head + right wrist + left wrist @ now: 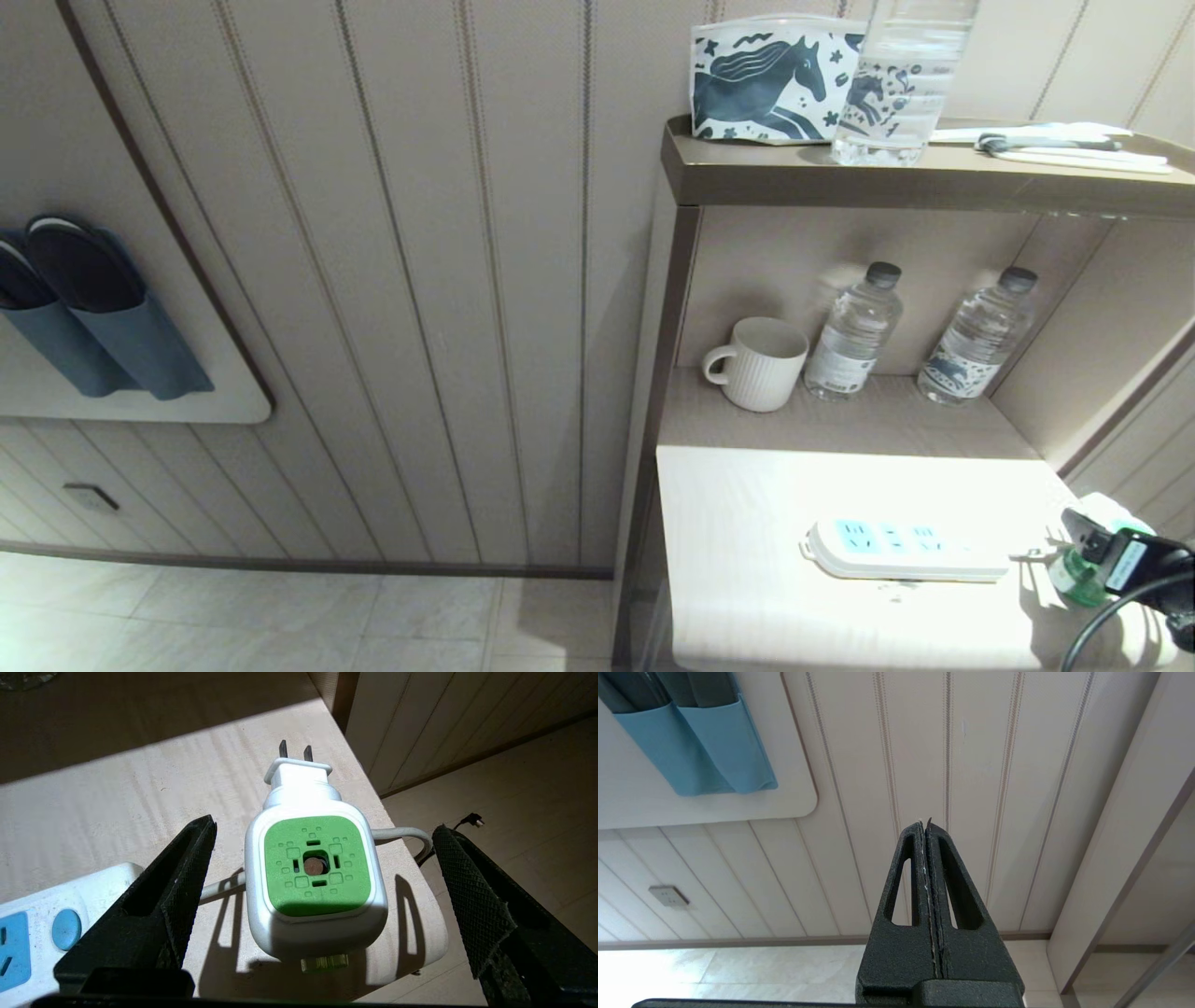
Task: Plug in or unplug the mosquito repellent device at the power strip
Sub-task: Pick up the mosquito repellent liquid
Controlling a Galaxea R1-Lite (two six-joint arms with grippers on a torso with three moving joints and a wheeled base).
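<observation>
Item: mosquito repellent device (pixel 315 877) | Status: unplugged, prongs bare, standing on the bedside top at 3 o'clock of the power strip (pixel 901 549), apart | Left to do: grasp it and plug it into the strip, I judge | My right gripper (pixel 322 896): spread wide, straddling it, holding nothing | Left gripper (pixel 928 828): closed, empty, facing the wall.

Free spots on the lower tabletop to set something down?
Bare tabletop runs from the left edge to the power strip, and behind the strip up to the mug and bottles. The right end is crowded: repellent device, cord, open right gripper.
</observation>
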